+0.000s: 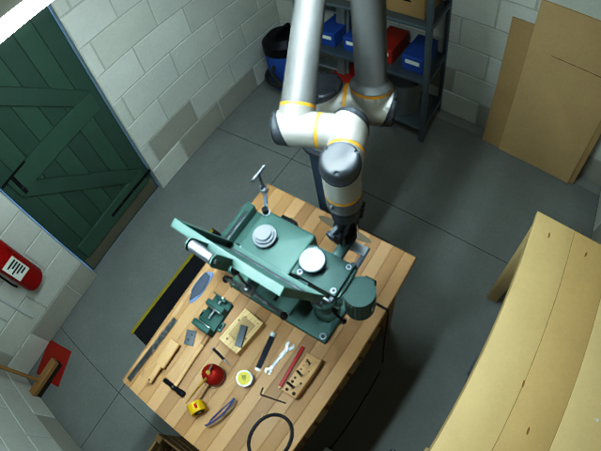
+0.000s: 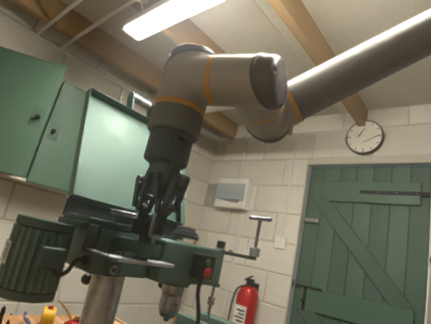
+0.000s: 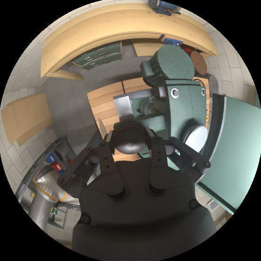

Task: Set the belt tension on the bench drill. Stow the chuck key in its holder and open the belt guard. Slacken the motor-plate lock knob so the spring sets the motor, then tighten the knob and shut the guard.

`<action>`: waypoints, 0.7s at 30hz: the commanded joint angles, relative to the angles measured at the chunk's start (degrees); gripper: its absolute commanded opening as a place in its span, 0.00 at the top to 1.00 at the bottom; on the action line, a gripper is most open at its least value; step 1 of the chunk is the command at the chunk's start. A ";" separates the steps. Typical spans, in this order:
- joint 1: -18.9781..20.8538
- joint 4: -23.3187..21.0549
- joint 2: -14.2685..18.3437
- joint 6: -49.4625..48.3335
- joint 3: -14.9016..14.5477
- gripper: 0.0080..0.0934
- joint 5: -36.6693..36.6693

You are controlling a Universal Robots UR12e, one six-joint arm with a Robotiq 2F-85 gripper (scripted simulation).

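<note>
On the wooden bench the green bench drill (image 1: 286, 272) stands with its belt guard (image 1: 228, 252) swung open to the left, baring two stepped pulleys (image 1: 264, 236) (image 1: 311, 259). The chuck key (image 1: 261, 187) stands upright in its holder at the head's far end. The motor (image 1: 361, 303) hangs at the near right end. The black ribbed lock knob (image 3: 129, 140) sits on the motor plate at the drill's far side. My gripper (image 1: 342, 238) (image 2: 149, 216) (image 3: 129, 141) reaches down onto it from above and is closed around the lock knob.
Plywood sheets (image 1: 529, 349) lean to the right of the bench. Hand tools cover the bench's near half: a small vise (image 1: 212, 315), a spanner (image 1: 279, 357), a red oil can (image 1: 212, 375), a tape measure (image 1: 197, 407) and a spare belt (image 1: 270, 432). A shelf rack (image 1: 412, 58) stands behind the arm.
</note>
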 commanded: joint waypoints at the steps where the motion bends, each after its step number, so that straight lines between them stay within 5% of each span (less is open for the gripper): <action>1: 0.00 -0.06 0.03 -2.22 -0.02 1.00 0.00; 21: 0.00 -0.06 0.03 -47.80 -0.02 1.00 0.00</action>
